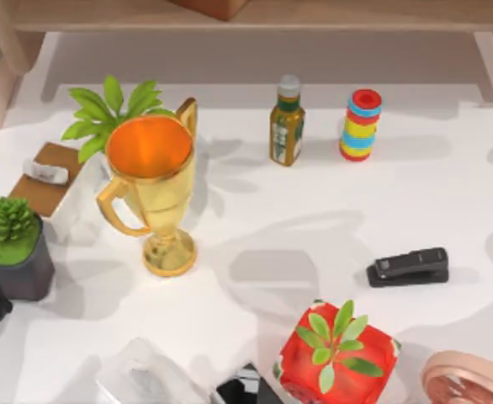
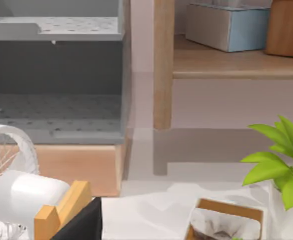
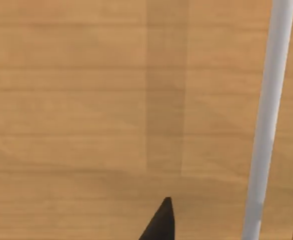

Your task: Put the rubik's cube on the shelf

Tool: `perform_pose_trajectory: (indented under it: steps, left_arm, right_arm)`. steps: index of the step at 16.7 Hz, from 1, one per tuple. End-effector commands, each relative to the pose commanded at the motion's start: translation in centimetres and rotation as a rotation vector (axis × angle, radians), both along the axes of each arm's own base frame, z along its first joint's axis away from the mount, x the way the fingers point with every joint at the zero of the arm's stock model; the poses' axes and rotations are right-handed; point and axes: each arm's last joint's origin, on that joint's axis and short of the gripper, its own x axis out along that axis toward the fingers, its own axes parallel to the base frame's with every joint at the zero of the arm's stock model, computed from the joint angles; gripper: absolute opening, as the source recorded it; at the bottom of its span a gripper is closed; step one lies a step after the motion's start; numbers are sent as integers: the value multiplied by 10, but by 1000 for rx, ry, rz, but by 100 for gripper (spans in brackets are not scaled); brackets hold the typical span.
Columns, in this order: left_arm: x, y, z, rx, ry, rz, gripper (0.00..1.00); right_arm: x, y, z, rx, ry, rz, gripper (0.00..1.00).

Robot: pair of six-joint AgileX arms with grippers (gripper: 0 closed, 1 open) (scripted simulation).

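My right gripper [image 3: 159, 222] hangs away from the shelf [image 3: 86, 100]; I cannot tell its grip. I judge placement neither near nor done.

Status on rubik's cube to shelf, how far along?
Done: I cannot confirm the rubik's cube has been placed. In hand: the right tool is off to the side over light-brown wood, not the long light-brown wooden shelf. Left: pick up the cube, then place it on the shelf. The left arm sits low at the table's left, facing the pale wooden post.
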Motion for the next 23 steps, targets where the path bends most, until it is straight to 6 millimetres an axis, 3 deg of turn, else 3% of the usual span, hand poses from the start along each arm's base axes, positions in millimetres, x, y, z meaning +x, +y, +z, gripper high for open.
perform_pose_trajectory:
  steps: [5, 6, 16, 23]
  left_arm:
    - [0, 0, 0, 0, 0, 0, 100]
    - [0, 0, 0, 0, 0, 0, 100]
    - [0, 0, 0, 0, 0, 0, 100]
    - [0, 0, 0, 0, 0, 0, 100]
  right_arm:
    - [0, 0, 0, 0, 0, 0, 2]
    - [0, 0, 0, 0, 0, 0, 0]
    - [-5, -3, 1, -1, -1, -9, 0]
    - [-61, -1, -2, 6, 8, -5, 0]
